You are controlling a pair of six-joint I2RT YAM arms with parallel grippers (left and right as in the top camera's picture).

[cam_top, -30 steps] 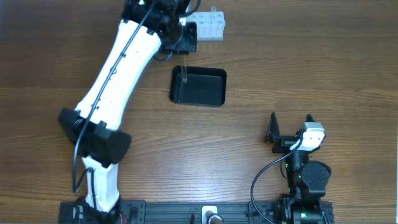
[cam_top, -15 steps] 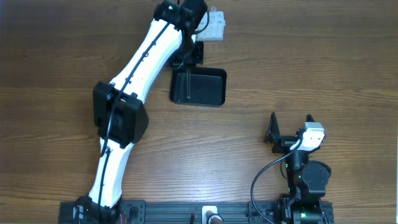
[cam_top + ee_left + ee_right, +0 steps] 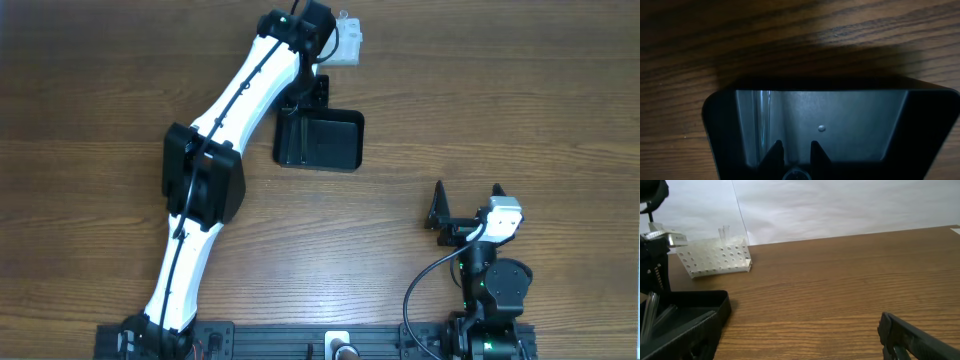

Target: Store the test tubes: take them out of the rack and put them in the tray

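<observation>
One test tube (image 3: 762,125) lies in the tray (image 3: 860,120) beside the slightly open, tube-holding left end effector (image 3: 796,146); next, it should release the held tube into the tray.

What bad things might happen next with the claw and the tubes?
The left claw holds a tube low over the tray, right beside the test tube lying there; letting go carelessly might bump it. The standing tube sits in the rack close behind the arm, so a crooked grab may tip the rack.
</observation>
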